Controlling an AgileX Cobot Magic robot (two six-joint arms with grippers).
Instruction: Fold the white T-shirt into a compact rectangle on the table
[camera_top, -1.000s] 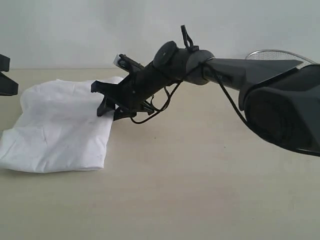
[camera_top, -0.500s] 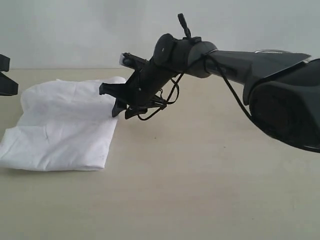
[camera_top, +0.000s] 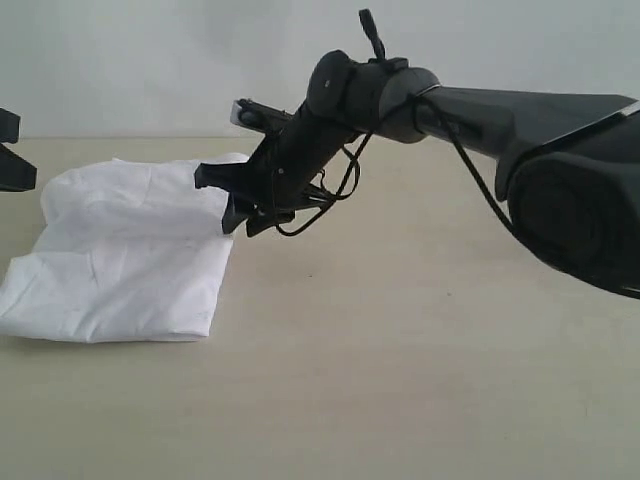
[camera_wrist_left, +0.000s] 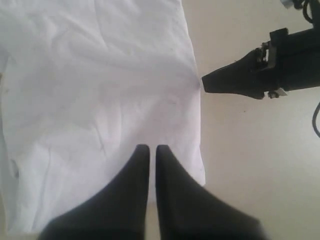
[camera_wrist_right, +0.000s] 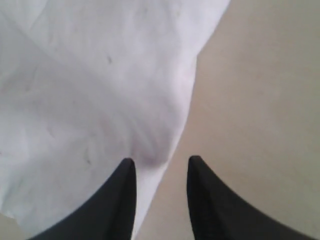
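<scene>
The white T-shirt (camera_top: 120, 250) is seen lying on the left part of the table (camera_top: 420, 360), folded into a rough, rumpled rectangle with no lettering shown on its upper face. The rest of the pale tabletop is taken up only by the right arm (camera_top: 480, 120), which is stretched across from the right side of the exterior view, and a plain light wall (camera_top: 150, 60) is seen behind. The right gripper (camera_top: 215, 200) is tilted downward at the shirt's right edge, along the farther half of that edge. Its jaws are parted by a moderate gap and are not spread wide. In the right wrist view a soft bulge of the shirt's edge is seen lying in that gap, with bare table beside it, but the cloth is not seen to be pinched and none of it is lifted. In the left wrist view one tip of this gripper is shown meeting the very border of the cloth. The left gripper (camera_wrist_left: 149, 147) is placed over the shirt, close to one of its edges. Its jaws are brought together so that only a thin slit is left, and nothing is gripped in them. Its tips do not touch the cloth.
</scene>
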